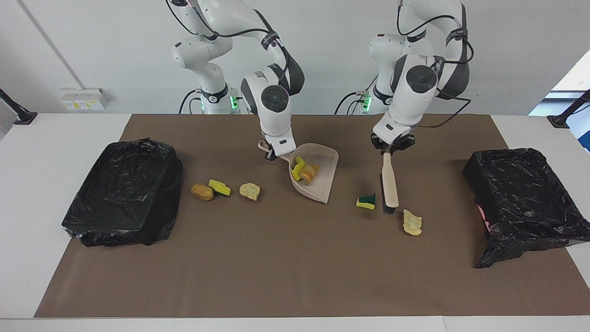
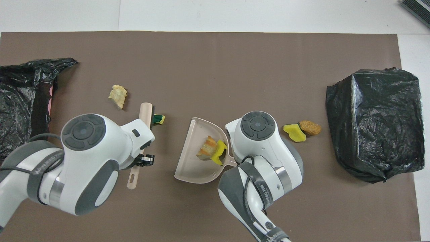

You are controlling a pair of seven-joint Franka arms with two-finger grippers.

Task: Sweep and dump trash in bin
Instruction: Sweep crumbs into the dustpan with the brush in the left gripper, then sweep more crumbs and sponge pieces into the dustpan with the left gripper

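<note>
Trash is split up right now: two scraps sit in the dustpan mid-table, three more lie loose on the mat toward the right arm's end, and a green-yellow sponge bit plus a pale crusty chunk lie by the brush toward the left arm's end. This stuff looks feather-light and squishy — I'd say it'll skid and tumble rather than roll, so no pinching it; push it from its side with the bristles, low and slow. My right tool is clamped on the dustpan's handle, with the pan tilted. My left tool is clamped on the brush handle, bristles down beside the sponge bit. A black-bagged bin sits at each end of the table.
</note>
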